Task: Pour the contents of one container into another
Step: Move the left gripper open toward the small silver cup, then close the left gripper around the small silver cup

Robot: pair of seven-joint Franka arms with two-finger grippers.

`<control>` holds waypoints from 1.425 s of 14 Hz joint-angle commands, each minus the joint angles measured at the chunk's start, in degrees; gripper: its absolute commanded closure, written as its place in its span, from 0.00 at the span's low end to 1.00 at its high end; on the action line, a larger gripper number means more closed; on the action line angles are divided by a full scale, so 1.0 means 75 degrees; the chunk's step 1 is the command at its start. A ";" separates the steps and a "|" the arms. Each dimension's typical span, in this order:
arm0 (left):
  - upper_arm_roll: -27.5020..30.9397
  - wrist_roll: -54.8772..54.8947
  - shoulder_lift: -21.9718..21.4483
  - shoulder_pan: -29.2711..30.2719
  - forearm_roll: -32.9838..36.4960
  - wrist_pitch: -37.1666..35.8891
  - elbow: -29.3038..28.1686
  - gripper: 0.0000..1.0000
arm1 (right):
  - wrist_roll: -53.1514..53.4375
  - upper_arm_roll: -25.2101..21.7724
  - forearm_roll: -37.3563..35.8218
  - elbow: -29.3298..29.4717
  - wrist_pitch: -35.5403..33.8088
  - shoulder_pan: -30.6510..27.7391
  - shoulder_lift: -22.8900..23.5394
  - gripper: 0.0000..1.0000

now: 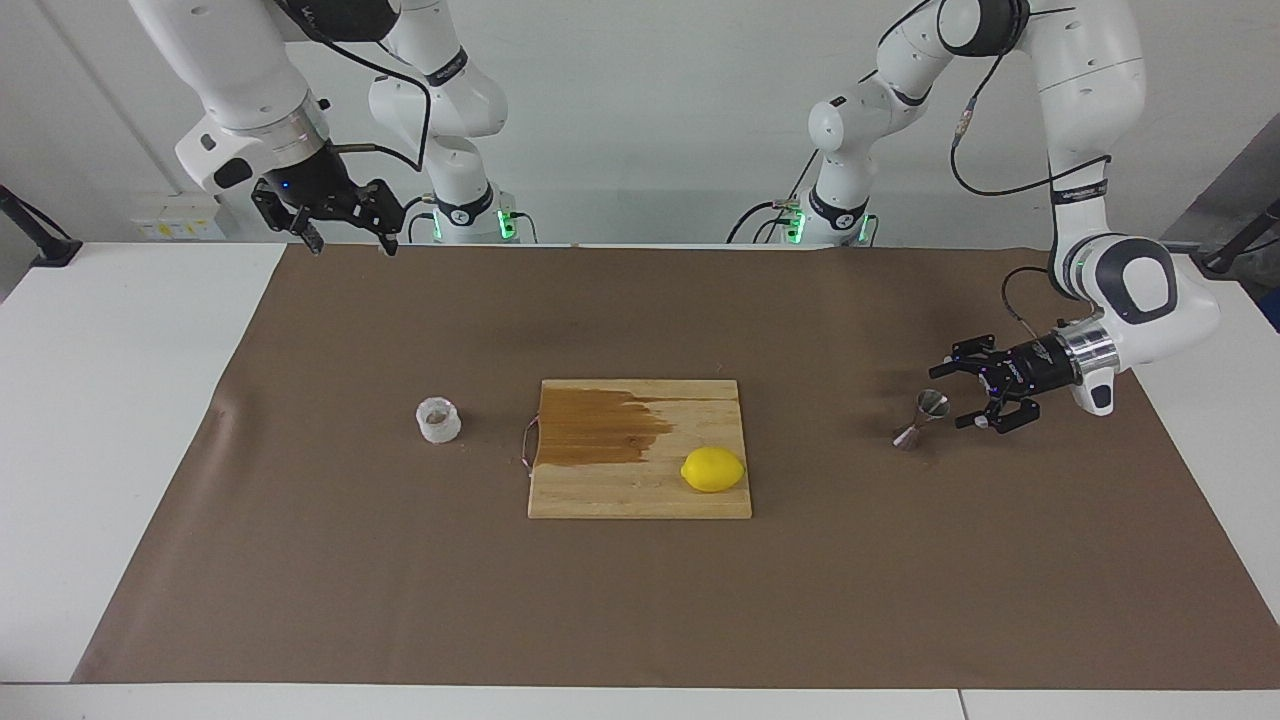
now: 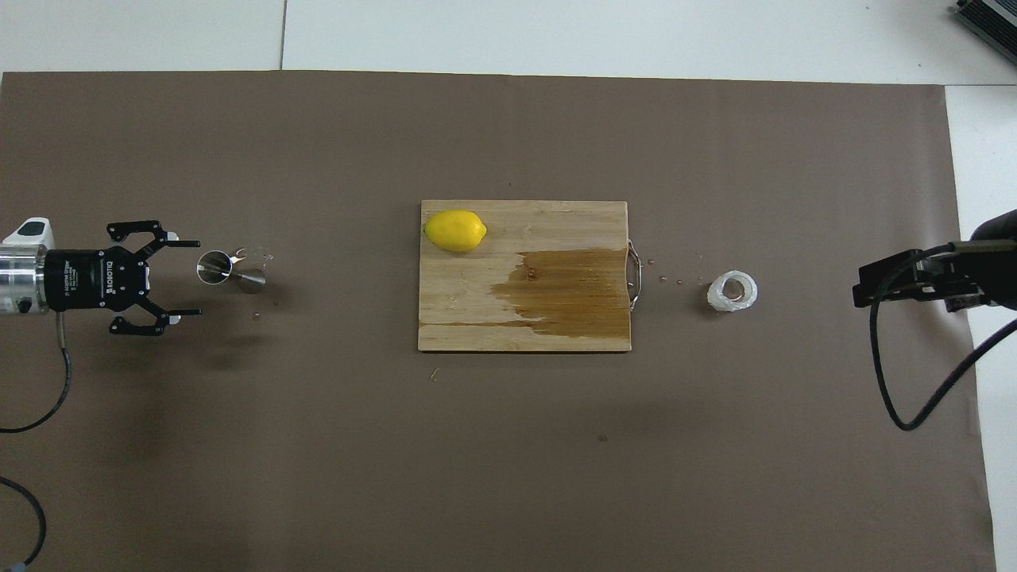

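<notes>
The squat translucent-white cup (image 1: 438,420) with brownish contents stands on the brown mat toward the right arm's end, beside the cutting board; it also shows in the overhead view (image 2: 732,291). The steel hourglass jigger (image 1: 922,418) is on the mat toward the left arm's end, also seen in the overhead view (image 2: 230,270). My left gripper (image 1: 946,398) is open, turned sideways and low, just short of the jigger and not touching it; it also shows in the overhead view (image 2: 196,278). My right gripper (image 1: 354,248) is open and empty, waiting high over the mat's edge at the right arm's end.
A wooden cutting board (image 1: 640,490) lies mid-mat with a dark wet stain and a yellow lemon (image 1: 712,469) on it. A few droplets lie on the mat between board and cup and beside the jigger. White table shows around the mat (image 1: 900,600).
</notes>
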 commanded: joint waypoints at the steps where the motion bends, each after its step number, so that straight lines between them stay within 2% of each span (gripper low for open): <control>1: -0.0083 -0.0460 -0.0129 -0.0015 -0.0181 0.0277 -0.0200 0.00 | -0.0147 0.0016 0.0187 -0.0027 -0.0070 -0.0090 -0.0060 0.00; 20: -0.0107 -0.0554 -0.0129 -0.0262 -0.0193 0.0583 -0.0387 0.00 | -0.0147 0.0016 0.0187 -0.0027 -0.0070 -0.0090 -0.0060 0.00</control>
